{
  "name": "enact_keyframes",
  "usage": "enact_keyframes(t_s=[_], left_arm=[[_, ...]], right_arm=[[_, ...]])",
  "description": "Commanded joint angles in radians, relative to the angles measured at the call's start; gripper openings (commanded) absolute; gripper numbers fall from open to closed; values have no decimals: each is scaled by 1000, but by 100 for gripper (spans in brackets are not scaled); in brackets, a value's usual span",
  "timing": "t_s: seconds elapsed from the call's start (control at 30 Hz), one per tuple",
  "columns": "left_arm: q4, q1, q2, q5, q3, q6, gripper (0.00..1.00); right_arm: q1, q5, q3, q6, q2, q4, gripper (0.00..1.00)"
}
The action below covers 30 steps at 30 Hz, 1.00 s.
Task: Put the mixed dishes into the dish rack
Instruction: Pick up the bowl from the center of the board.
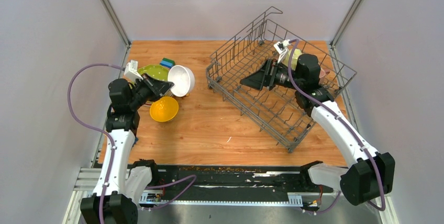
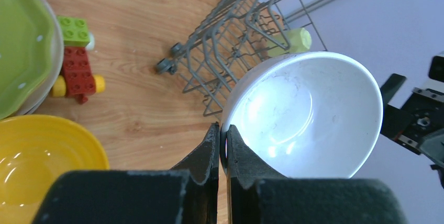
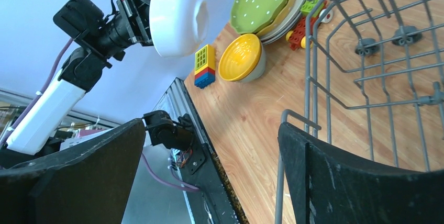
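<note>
Bowl point(image 2: 309, 114) tilted, rim in left pincer point(image 2: 222, 132)

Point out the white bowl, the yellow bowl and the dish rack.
white bowl point(image 2: 309, 114), left wrist view, inner hollow
yellow bowl point(image 1: 164, 109), top external view, inner hollow
dish rack point(image 1: 241, 46), top external view, tall side wall

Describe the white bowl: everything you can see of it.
The white bowl is round, deep and glossy, ceramic-looking, with faint grey scuffs inside and a foot ring underneath. It is tipped on its side, held off the table, the left gripper shut on its rim. Nothing else touches it.
</note>
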Motion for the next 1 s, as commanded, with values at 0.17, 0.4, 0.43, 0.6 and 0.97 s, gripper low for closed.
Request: enact_keyframes(t_s=[0.17,0.4,0.43,0.6,0.97], left_arm=[[247,-24,0,119,-25,-98,0],[269,-121,33,57,-20,-109,0],[281,-141,38,54,-20,-119,0],[338,-184,62,52,-30,-152,0],[397,-217,93,69,-31,-168,0]], right_arm=[[112,2,71,-2,42,73,100],[207,100,114,-46,64,46,98],[219,119,124,-54,69,35,97],[264,156,184,-61,123,-16,94],[310,100,271,20,251,1,99]])
